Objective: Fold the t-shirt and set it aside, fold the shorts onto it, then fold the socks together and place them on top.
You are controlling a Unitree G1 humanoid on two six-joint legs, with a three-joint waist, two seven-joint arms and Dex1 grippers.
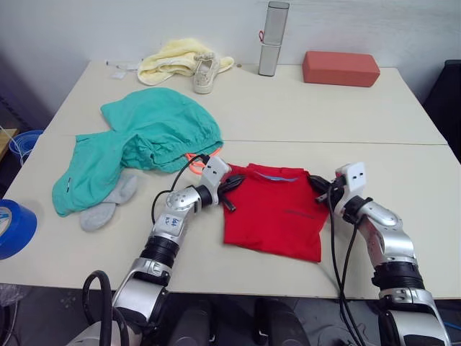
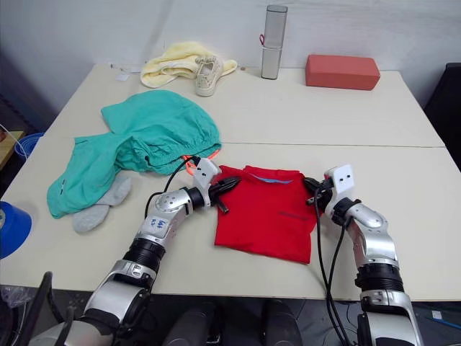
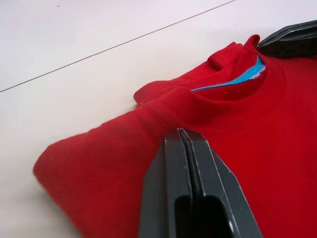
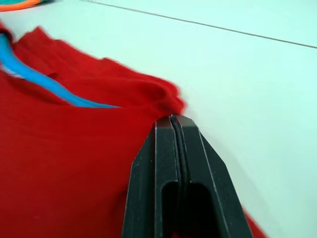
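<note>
Left gripper (image 3: 184,136) fingers pressed together, seemingly pinching t-shirt (image 1: 277,213) collar-side corner; right gripper (image 4: 174,121) likewise at opposite corner. T-shirt lying folded at lower centre of table (image 1: 302,108). Soft, limp, light cotton, so gripping corners is best. Shorts (image 1: 144,140) and socks (image 1: 108,202) waiting at left.

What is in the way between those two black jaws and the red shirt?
Nothing visible. The left gripper and the right gripper both rest right on the t-shirt, one at each side near its collar, jaws shut.
</note>
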